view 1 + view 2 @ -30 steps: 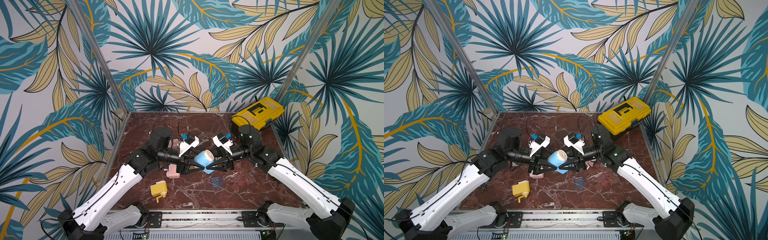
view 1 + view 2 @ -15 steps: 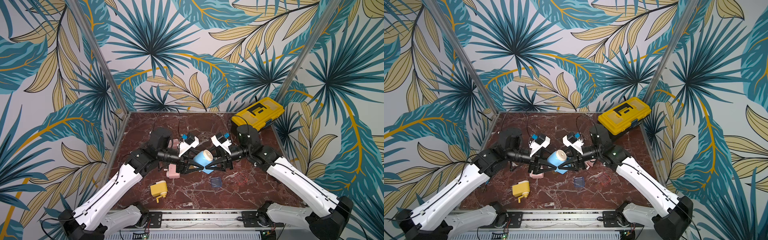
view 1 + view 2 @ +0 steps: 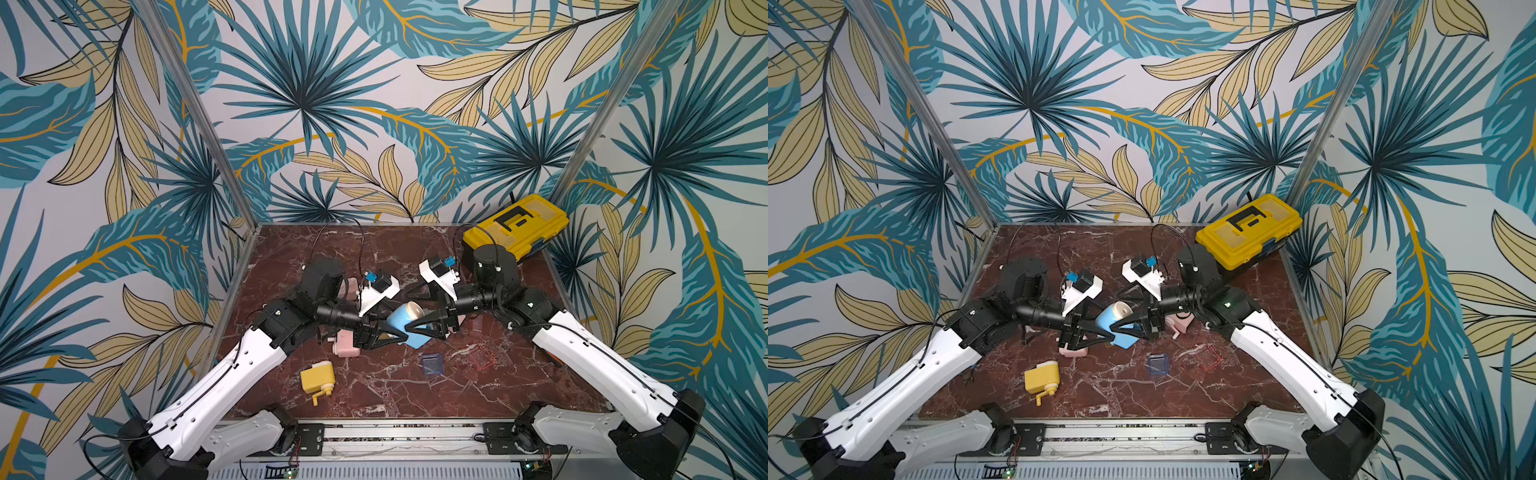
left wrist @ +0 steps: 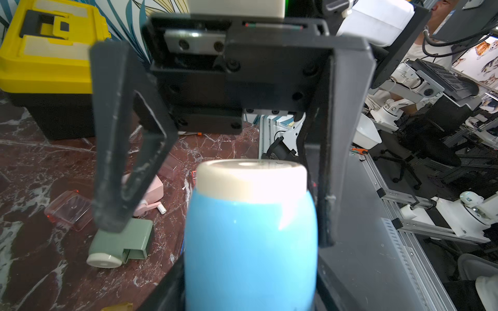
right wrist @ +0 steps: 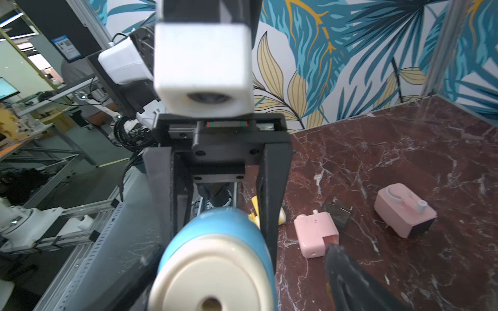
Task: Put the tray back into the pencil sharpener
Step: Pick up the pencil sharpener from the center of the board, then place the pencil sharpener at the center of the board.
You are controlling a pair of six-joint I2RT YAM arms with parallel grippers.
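Blue sharpener (image 3: 397,320) | left pincer (image 5: 215,242) grasping it | right pincer (image 4: 218,234) released, straddling it

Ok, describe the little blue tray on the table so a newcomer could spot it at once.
Start at the dark red marble table. On the near side of the blue sharpener at its middle lies the blue tray. It is a small see-through blue square, unlike the clear red-edged tray beside it.
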